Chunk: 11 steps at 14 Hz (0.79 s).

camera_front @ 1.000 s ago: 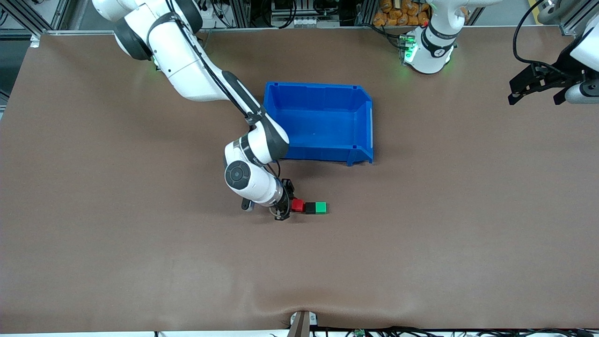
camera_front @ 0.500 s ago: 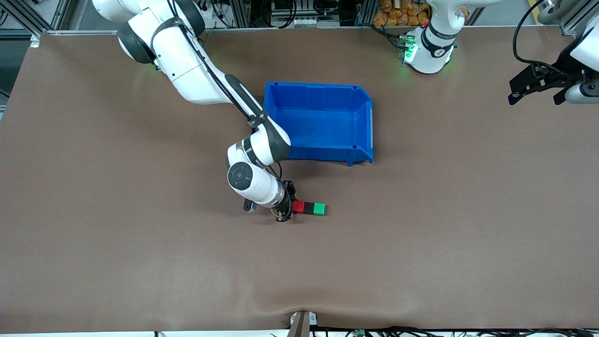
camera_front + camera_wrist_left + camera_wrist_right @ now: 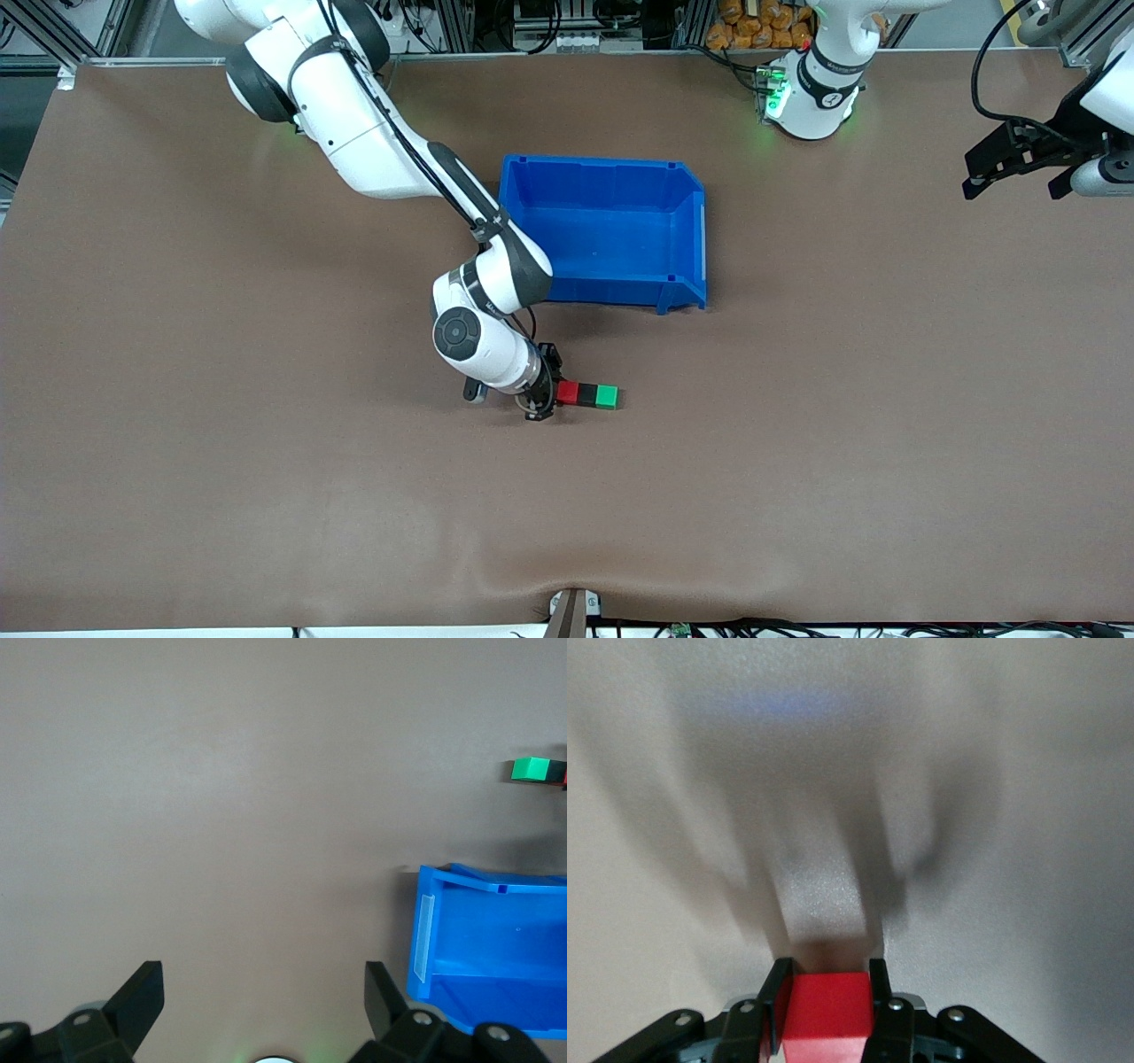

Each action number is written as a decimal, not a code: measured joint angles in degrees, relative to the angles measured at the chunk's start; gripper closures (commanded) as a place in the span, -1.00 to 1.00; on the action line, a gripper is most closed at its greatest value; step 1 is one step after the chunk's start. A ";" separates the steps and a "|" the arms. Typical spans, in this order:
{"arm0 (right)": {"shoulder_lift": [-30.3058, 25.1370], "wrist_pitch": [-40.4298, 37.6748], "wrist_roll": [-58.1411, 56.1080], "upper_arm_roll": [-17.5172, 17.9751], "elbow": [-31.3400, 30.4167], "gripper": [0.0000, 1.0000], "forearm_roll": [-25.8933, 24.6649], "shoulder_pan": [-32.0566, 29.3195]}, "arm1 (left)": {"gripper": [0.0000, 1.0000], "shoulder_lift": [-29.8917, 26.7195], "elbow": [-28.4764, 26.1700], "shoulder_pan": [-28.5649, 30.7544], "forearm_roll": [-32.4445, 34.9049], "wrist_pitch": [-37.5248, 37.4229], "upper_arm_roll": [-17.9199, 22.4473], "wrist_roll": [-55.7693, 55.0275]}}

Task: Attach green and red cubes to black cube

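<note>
The red cube [image 3: 568, 392], the black cube [image 3: 586, 394] and the green cube [image 3: 606, 395] lie in one touching row on the table, black in the middle, nearer the front camera than the blue bin. My right gripper [image 3: 549, 392] is at the row's red end and shut on the red cube [image 3: 828, 1014], which sits between its fingers [image 3: 780, 997]. My left gripper [image 3: 1019, 173] waits open and empty over the left arm's end of the table. The left wrist view shows that gripper [image 3: 263, 979], the green cube [image 3: 532, 769] and a sliver of the black cube [image 3: 556, 771].
An empty blue bin [image 3: 682, 239] stands mid-table, farther from the front camera than the cubes; it also shows in the left wrist view [image 3: 425, 921]. The brown table surface [image 3: 797, 443] spreads bare around the cube row.
My right gripper has shifted the whole row slightly, so the row sits slightly tilted. The left arm has not moved.
</note>
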 measured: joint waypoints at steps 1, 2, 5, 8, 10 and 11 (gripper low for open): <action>0.00 0.00 -0.02 0.00 0.01 0.82 -0.02 0.04 | -1.00 0.00 0.00 0.00 0.00 0.00 0.00 0.00; 0.00 0.00 -0.04 0.00 0.01 0.71 -0.13 0.08 | -1.00 0.00 0.00 0.00 0.00 0.00 0.00 0.00; 0.01 0.00 -0.10 0.00 0.02 0.40 -0.41 0.30 | -1.00 0.00 0.00 0.00 0.00 0.00 0.00 0.00; 0.03 0.00 -0.10 0.00 0.02 0.24 -0.45 0.37 | -1.00 0.00 0.00 0.00 0.00 0.00 0.00 0.00; 0.03 0.00 -0.10 0.00 0.03 -0.07 -0.45 0.38 | -1.00 0.02 0.00 0.00 0.00 0.00 0.00 0.00; 0.03 0.00 -0.10 0.00 0.04 -0.25 -0.45 0.38 | -1.00 0.03 0.00 0.00 0.00 0.00 0.00 0.00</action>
